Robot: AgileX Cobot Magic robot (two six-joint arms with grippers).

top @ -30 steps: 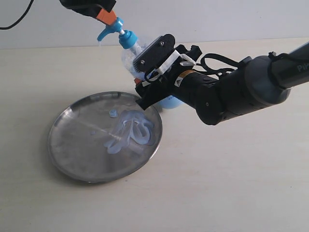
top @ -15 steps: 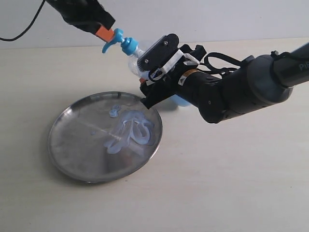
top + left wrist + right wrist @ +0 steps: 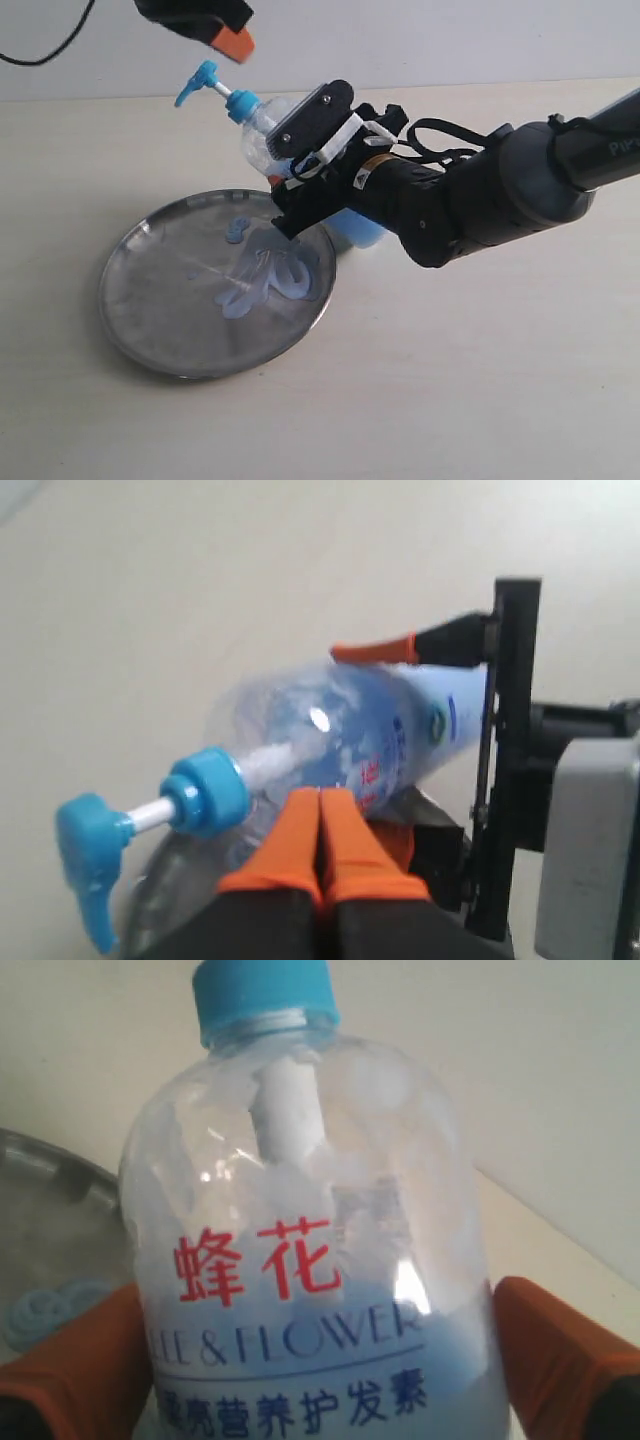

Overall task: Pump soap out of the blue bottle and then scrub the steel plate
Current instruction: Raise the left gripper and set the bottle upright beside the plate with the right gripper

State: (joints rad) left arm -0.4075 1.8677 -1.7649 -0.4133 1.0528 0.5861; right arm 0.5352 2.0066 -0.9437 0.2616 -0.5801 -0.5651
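The blue bottle point(image 3: 257, 128) leans over the steel plate point(image 3: 150, 305), its pump head point(image 3: 196, 82) up and pointing left. My right gripper point(image 3: 292, 172) is shut on the bottle's body; in the right wrist view the orange pads point(image 3: 560, 1345) press both sides of the bottle point(image 3: 300, 1210). My left gripper point(image 3: 233, 43) hangs shut and empty just above the pump head, apart from it; the left wrist view shows its gripper point(image 3: 322, 815) with orange tips together over the bottle point(image 3: 340, 725). Pale blue soap point(image 3: 272, 272) lies in squiggles on the plate's right half.
The plate and bottle sit on a pale tabletop point(image 3: 480, 380) with a white wall behind. The bulky right arm point(image 3: 490, 195) reaches in from the right, over the table beside the plate. A black cable point(image 3: 45, 45) hangs at the top left.
My left gripper has lifted off the pump head, which has sprung back up. The bottle has swung a little left over the plate. The soap smear looks the same.
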